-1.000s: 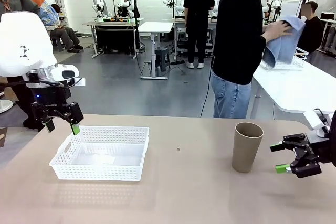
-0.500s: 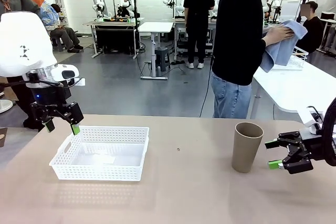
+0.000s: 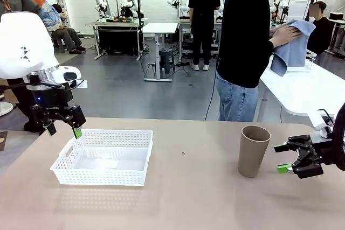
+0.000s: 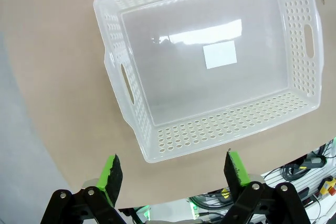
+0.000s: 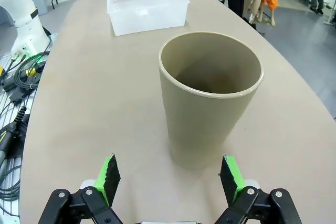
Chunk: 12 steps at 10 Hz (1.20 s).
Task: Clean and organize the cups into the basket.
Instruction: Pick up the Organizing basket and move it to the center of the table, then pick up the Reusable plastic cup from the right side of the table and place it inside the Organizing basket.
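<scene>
We are hovering our left pincer point(image 3: 64, 131), spread wide, above the left end of the white basket point(image 3: 97, 176), leaving it free for cups. 1 tan cup point(image 3: 253, 152) is standing upright on the bench point(image 3: 183, 203), well right; our right pincer point(image 3: 280, 158), likewise spread, is lining up just beside it for a side grasp

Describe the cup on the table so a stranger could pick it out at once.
Start at the tan table, with a white lattice basket on its left half. On the right half, ahead of the right gripper and its open jaws, stands the cup. It is a tall, tan-brown, handle-less tumbler, upright and empty, the only cup on the table.
</scene>
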Each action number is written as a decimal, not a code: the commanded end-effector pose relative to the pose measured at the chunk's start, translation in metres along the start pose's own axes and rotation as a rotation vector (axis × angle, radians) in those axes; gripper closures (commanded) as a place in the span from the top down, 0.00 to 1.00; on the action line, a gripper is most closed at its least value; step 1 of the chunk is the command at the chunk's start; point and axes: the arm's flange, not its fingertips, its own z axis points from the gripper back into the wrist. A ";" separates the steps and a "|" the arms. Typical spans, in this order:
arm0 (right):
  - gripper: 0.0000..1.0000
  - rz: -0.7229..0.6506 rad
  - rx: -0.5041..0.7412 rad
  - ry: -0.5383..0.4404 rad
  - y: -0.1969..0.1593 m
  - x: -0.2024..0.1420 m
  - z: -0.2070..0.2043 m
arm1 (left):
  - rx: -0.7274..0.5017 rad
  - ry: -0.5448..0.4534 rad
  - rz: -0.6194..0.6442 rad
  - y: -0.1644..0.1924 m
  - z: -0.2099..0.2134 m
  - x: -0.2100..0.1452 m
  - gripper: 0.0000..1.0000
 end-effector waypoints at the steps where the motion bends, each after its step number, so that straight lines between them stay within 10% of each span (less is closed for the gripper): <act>1: 1.00 0.021 0.025 -0.067 -0.005 0.000 -0.005 | 0.000 0.000 0.000 0.000 0.000 0.000 1.00; 12: 1.00 0.009 0.094 -0.102 -0.078 -0.018 -0.045 | 0.070 0.021 -0.042 0.004 -0.022 -0.018 1.00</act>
